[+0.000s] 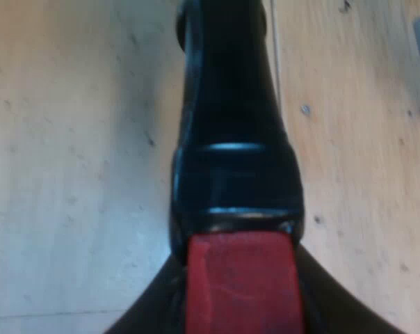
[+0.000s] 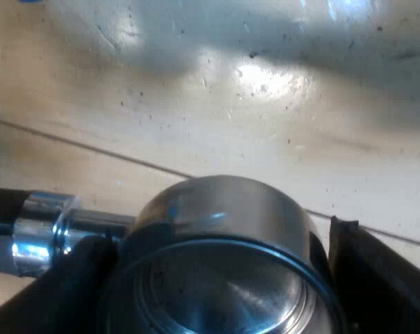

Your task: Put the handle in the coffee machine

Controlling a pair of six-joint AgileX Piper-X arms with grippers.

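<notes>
Scuffed pale wood (image 1: 71, 174) backs a round steel holder (image 2: 224, 209) with glossy black handle (image 1: 234, 139).

The holder (image 2: 224, 209) is seen as smooth, shiny metal, its handle (image 1: 231, 139) as glossy black plastic with a matt red end, the surface (image 1: 71, 139) as pale, speckled wood.

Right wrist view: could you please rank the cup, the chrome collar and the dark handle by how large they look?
1. Cup, by far the largest, and it is nearest the camera.
2. Collar.
3. Handle, a short dark stretch past the collar. These two look close, so their order is unsure.
</notes>
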